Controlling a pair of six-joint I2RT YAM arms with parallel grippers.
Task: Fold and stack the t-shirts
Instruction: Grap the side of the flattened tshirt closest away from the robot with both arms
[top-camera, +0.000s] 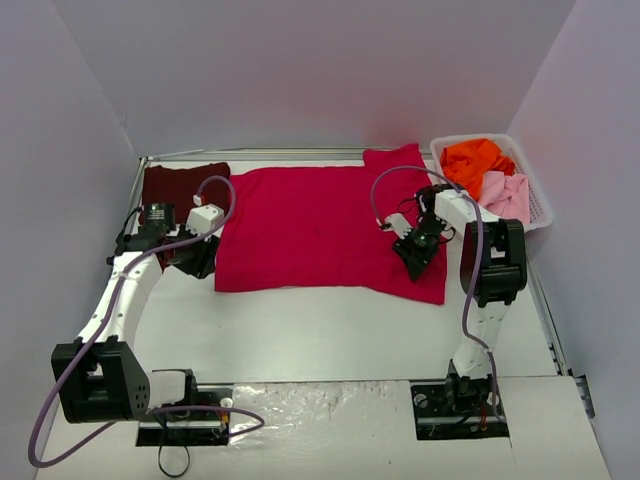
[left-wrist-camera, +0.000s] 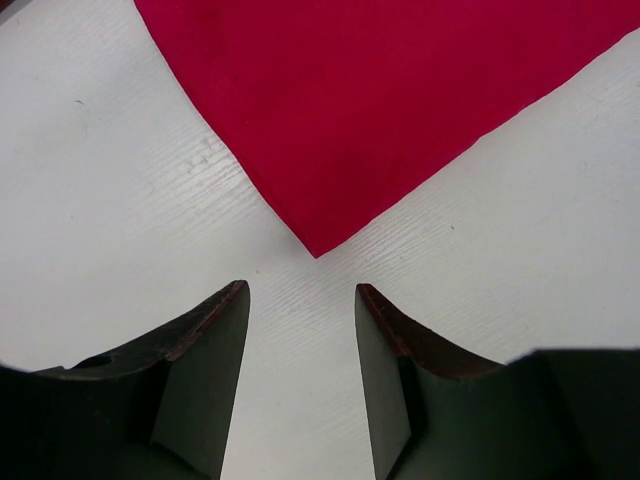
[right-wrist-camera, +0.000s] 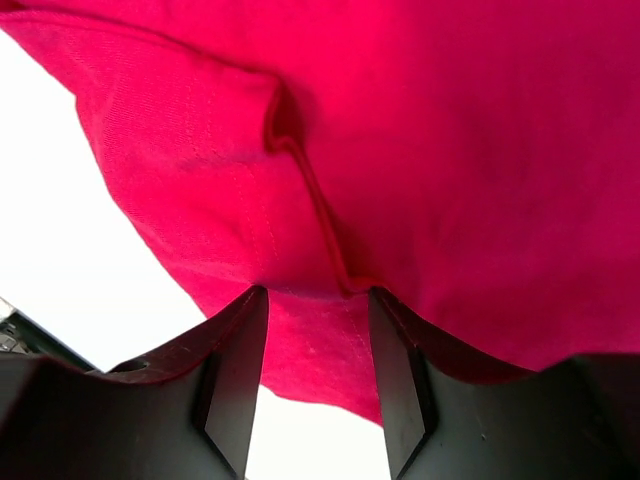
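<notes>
A bright crimson-red t-shirt (top-camera: 320, 225) lies spread flat in the middle of the table. A dark maroon t-shirt (top-camera: 180, 185) lies at the back left. Orange (top-camera: 475, 160) and pale pink (top-camera: 505, 195) shirts sit in the basket. My left gripper (top-camera: 195, 255) is open and empty just off the red shirt's near-left corner; in the left wrist view that corner (left-wrist-camera: 318, 248) lies just ahead of the gripper (left-wrist-camera: 300, 295). My right gripper (top-camera: 418, 255) is open low over the red shirt's right side; in its wrist view the gripper (right-wrist-camera: 318, 295) straddles a sleeve seam (right-wrist-camera: 320, 215) near the cloth's edge.
A white mesh basket (top-camera: 540, 205) stands at the back right corner. White walls close in the table on three sides. Bare white table (top-camera: 320, 330) lies between the red shirt and the arm bases.
</notes>
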